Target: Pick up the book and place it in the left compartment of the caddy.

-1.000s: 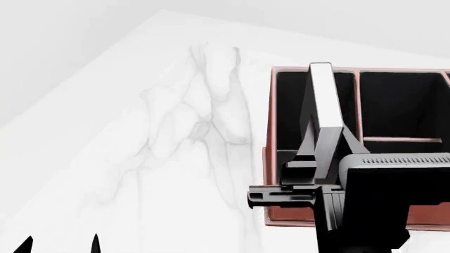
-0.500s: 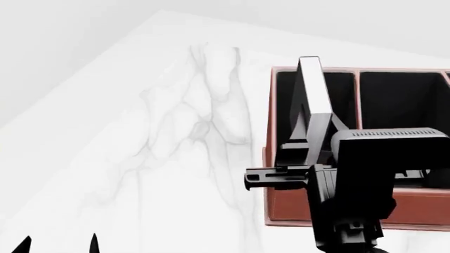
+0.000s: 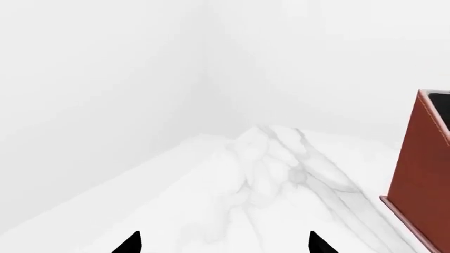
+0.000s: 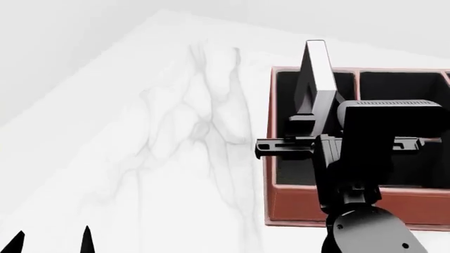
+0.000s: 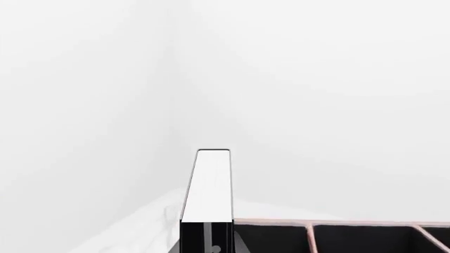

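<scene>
The book [image 4: 315,68] stands on end, black cover with white page edges, with my right gripper [image 4: 309,120] shut on its lower part. It hangs above the left compartment [image 4: 290,168] of the reddish-brown caddy [image 4: 270,158]. In the right wrist view the book [image 5: 208,184] rises straight from the gripper [image 5: 208,241], with the caddy's rim [image 5: 351,223] and the left compartment [image 5: 271,240] beside it. My left gripper [image 4: 49,241] is open and holds nothing at the table's near left. Its two black fingertips [image 3: 132,244] stand wide apart, with the caddy's outer wall [image 3: 420,163] off to one side.
The white marble table [image 4: 183,137] stretches left of the caddy, with its far edge against a plain white wall. My right arm's black body [image 4: 365,158] covers the caddy's middle compartments in the head view.
My right arm has carried the book up and farther over the caddy, from its near end to above the left compartment's middle. The left fingertips sit slightly higher in the head view.
</scene>
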Motion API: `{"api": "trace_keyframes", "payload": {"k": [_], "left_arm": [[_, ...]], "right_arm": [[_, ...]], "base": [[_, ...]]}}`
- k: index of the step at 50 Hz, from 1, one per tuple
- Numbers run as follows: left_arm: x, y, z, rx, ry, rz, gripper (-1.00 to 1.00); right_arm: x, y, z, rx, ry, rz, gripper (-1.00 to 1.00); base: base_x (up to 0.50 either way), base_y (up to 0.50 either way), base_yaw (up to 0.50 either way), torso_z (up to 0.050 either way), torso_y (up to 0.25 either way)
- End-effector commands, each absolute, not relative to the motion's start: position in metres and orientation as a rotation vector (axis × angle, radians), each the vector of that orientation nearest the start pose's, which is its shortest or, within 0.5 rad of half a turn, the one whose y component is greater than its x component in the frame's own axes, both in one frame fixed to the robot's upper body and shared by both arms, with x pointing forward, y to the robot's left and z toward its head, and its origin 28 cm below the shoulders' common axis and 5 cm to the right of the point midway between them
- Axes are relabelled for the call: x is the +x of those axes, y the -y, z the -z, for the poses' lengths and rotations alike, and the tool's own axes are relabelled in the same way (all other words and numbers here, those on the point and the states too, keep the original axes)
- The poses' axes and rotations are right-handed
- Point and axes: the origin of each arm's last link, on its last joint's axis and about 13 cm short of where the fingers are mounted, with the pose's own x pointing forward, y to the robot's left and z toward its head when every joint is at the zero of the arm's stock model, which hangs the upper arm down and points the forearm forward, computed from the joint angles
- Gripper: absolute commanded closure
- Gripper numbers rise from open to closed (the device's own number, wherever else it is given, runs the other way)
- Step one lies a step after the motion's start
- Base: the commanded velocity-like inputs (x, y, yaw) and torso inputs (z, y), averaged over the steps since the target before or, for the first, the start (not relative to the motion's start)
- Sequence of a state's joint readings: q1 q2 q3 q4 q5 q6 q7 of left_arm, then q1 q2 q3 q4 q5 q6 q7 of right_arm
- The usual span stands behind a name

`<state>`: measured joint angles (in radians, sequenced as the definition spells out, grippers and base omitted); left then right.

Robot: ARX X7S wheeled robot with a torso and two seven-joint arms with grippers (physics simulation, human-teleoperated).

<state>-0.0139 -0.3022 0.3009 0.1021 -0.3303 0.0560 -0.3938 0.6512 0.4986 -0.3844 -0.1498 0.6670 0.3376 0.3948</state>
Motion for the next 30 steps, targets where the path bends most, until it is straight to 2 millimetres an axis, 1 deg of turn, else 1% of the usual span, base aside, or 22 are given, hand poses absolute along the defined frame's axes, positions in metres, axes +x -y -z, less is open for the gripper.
{"api": "trace_keyframes", "payload": {"k": [1,4,12,19,30], "left_arm": [[0.203,-0.211,-0.036,-0.077,0.084,-0.054,-1.00],[0.203,-0.211,-0.036,-0.085,0.088,-0.058,-1.00],[0.203,-0.211,-0.036,-0.083,0.099,-0.069,-1.00],[0.202,-0.212,-0.035,-0.101,0.092,-0.069,-1.00],[0.205,-0.213,-0.037,-0.119,0.083,-0.088,-1.00]], "right_arm": [[0.310,0.130,-0.187,-0.008,0.276,-0.035,1.00],[0.310,0.130,-0.187,-0.010,0.277,-0.037,1.00],[0.310,0.131,-0.190,-0.001,0.292,-0.009,1.00],[0.314,0.131,-0.191,0.005,0.292,-0.005,1.00],[0.320,0.133,-0.193,0.023,0.290,0.035,1.00]], "base": [[0.00,0.00,0.00,0.002,-0.250],[0.00,0.00,0.00,0.004,-0.217],[0.00,0.00,0.00,0.000,0.000],[0.00,0.00,0.00,0.005,-0.239],[0.00,0.00,0.00,0.000,-0.001]]}}
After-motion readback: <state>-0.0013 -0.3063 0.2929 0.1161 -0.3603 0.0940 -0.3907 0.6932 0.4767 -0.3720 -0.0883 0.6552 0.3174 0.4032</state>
